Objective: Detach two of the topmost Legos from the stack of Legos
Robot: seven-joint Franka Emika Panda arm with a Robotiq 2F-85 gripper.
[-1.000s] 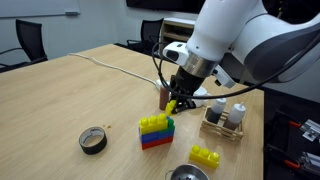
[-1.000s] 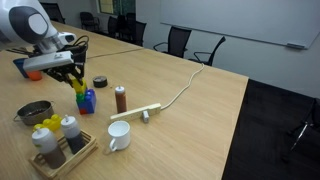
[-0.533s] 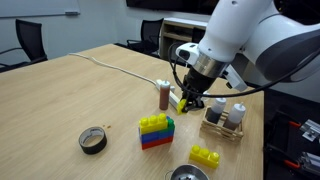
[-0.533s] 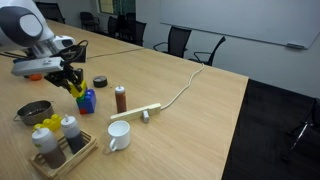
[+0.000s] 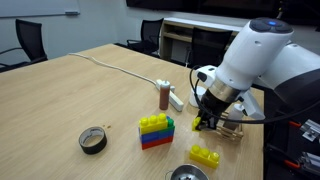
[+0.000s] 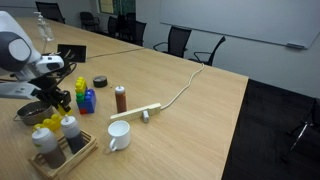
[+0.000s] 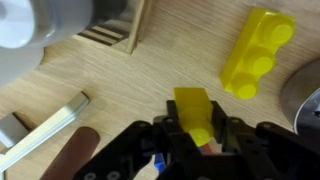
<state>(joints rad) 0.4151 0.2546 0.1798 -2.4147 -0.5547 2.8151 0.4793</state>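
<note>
While the gripper (image 7: pixel 195 132) is clamped on a yellow Lego (image 7: pixel 193 108), the stack (image 5: pixel 156 131) stands apart on the table (image 5: pixel 90 90) (the Lego seems light, stiff and slippery; flat sides give best hold).

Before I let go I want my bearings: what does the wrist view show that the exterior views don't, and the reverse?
Only the wrist view: the small yellow brick seen plainly, clamped between the jaws. Only the exterior views: the tape roll. Shared: the loose yellow brick, the wooden rack and the rim of the metal bowl.
</note>
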